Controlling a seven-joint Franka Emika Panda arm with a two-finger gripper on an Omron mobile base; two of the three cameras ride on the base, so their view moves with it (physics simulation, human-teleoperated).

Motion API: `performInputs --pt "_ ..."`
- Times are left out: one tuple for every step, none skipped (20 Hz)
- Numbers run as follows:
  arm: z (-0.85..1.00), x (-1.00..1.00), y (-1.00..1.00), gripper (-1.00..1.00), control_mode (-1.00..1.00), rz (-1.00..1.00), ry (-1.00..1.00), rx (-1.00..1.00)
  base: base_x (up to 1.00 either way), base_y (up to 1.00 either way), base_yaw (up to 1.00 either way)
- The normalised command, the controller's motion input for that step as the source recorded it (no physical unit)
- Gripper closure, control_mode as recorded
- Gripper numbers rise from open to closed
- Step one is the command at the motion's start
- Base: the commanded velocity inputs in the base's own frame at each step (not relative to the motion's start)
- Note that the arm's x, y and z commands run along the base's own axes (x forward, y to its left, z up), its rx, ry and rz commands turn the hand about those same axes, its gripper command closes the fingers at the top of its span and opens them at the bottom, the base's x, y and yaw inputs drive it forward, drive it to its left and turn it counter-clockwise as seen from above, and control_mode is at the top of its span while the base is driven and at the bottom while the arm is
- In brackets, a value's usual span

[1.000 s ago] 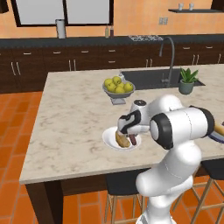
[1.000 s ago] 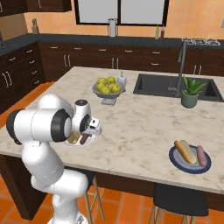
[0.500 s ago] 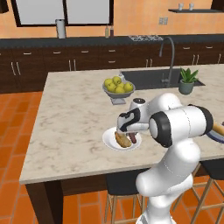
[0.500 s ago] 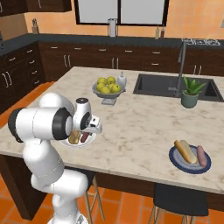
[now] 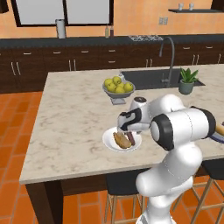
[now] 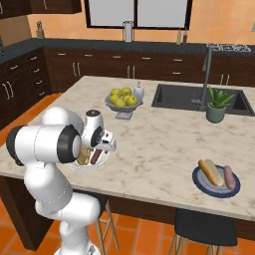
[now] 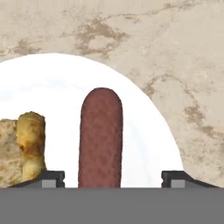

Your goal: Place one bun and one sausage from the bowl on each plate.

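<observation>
Since a second ago, gripper [image 7: 112,179] has sprung apart, releasing sausage [image 7: 99,138] between its tips on white plate [image 7: 148,144], bun [image 7: 24,146] beside it. Blue plate [image 6: 199,183] looks served; task appears nearly finished.

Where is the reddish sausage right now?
The sausage lies on the white plate beside the bun, between the open end effector's tips, near the counter's front edge.

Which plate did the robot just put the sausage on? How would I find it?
Look at the big marble island counter and find the near edge by the robot's white arm. The white plate lies there under the open gripper, with a bun and a sausage side by side. The other plate is dark blue and lies far off along that edge.
</observation>
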Motion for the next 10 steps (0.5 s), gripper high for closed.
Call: performInputs --pt "1.00 -0.33 -0.06 -1.00 -1.00 0.00 0.00 0.00 0.00 0.00 0.00" --pt "1.00 -0.49 0.00 -1.00 -1.00 0.00 -0.01 0.00 0.00 0.00 0.00" --pt "1.00 -0.76 -0.09 -1.00 -1.00 0.00 0.00 0.00 0.00 0.00 0.00" --pt "1.00 -1.00 -0.28 -1.00 -1.00 0.00 0.00 0.00 0.00 0.00 0.00" --pt "0.96 -1.00 -0.29 -1.00 -1.00 0.00 -0.02 0.00 0.00 0.00 0.00" --pt "0.98 -1.00 -0.39 -1.00 -1.00 0.00 0.00 0.00 0.00 0.00 0.00" --pt "1.00 -1.00 -0.29 -1.00 -1.00 0.00 0.00 0.00 0.00 0.00 0.00" --pt "1.00 -1.00 -0.35 -1.00 -1.00 0.00 0.00 0.00 0.00 0.00 0.00" --pt "1.00 -1.00 -0.13 -1.00 -1.00 0.00 0.01 0.00 0.00 0.00 0.00" --pt "1.00 -1.00 0.00 -1.00 -1.00 0.00 0.00 0.00 0.00 0.00 0.00"
